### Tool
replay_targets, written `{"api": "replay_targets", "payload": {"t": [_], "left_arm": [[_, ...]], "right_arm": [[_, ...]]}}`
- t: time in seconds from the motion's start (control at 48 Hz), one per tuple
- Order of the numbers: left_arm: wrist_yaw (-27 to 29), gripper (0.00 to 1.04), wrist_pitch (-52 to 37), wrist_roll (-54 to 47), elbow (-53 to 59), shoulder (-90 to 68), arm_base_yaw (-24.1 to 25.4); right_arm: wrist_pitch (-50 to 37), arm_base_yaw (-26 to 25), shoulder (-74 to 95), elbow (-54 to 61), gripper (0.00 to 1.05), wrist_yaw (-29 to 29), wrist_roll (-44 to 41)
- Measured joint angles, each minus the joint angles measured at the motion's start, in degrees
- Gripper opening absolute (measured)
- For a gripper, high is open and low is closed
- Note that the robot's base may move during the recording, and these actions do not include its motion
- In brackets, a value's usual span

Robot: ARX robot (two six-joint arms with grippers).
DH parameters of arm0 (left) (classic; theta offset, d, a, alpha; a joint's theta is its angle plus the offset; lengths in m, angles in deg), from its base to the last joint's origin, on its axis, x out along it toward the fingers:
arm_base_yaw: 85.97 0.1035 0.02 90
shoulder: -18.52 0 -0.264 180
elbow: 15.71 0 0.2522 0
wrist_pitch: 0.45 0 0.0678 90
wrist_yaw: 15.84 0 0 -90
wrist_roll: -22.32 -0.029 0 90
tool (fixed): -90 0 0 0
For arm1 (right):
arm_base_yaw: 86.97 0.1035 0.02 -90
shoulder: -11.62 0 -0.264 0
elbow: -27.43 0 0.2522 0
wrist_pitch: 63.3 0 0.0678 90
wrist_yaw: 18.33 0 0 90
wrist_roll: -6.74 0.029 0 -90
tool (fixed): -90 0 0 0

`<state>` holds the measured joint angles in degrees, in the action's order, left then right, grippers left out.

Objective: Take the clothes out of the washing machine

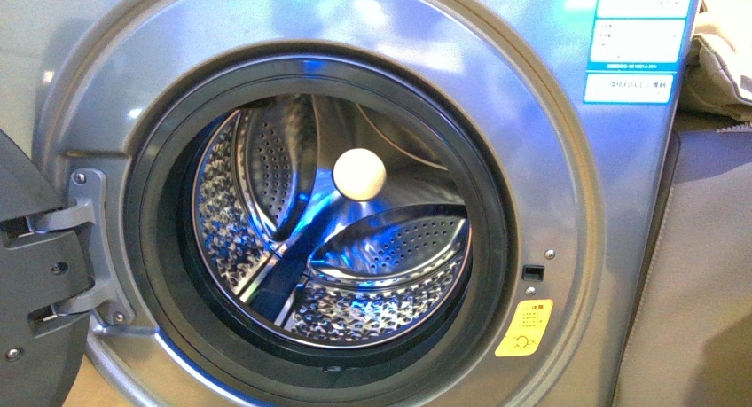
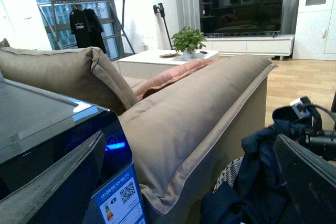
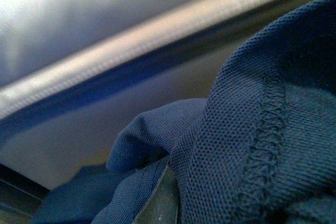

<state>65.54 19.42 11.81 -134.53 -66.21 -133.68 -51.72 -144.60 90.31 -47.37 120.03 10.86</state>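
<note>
Front view: the washing machine [image 1: 567, 159] is filling the frame, with its door [image 1: 35, 283] hanging open at the left on its hinge. The perforated steel drum [image 1: 266, 159] is sitting bare of fabric. A cream ball-shaped thing [image 1: 359, 174] is showing against the back wall of the drum. A yellow sticker [image 1: 523, 327] is sitting low on the front ring, and a blue label [image 1: 634, 35] is showing at the upper corner. Neither arm is appearing in this view.

Left wrist view: the left pincer [image 2: 189, 140] is standing wide open, with its two dark fingers [image 2: 52, 187] spread to either edge of the frame and nothing between them. It is sitting above the machine's glossy dark top, looking along the beige sofa [image 2: 199, 108] beside the machine.

The clothes [image 2: 257, 182], dark navy and limp, are out of the drum. They are hanging in a bunch beside the sofa, over a woven basket [image 2: 227, 174]. The upper folds are reaching the right arm's wrist hardware [image 2: 315, 135].

Right wrist view: navy knit with a stitched seam is pressing close to the lens and covering most of the frame, with the grey machine surface behind. The right pincer's jaws are hidden under the fabric, so I cannot tell whether they are clamped or apart.
</note>
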Motion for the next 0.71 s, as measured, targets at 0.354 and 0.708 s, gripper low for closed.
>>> {"api": "replay_targets", "payload": {"t": [0.354,0.708], "left_arm": [[0.0,0.98,0.0,0.0,0.0,0.0,0.0],[0.0,0.98,0.0,0.0,0.0,0.0,0.0]], "right_arm": [[2.1,1.8,4.3,14.6,0.44,-5.2,-9.6],[1.8,3.5,2.3,21.3,0.97,-6.8,-3.4]]}}
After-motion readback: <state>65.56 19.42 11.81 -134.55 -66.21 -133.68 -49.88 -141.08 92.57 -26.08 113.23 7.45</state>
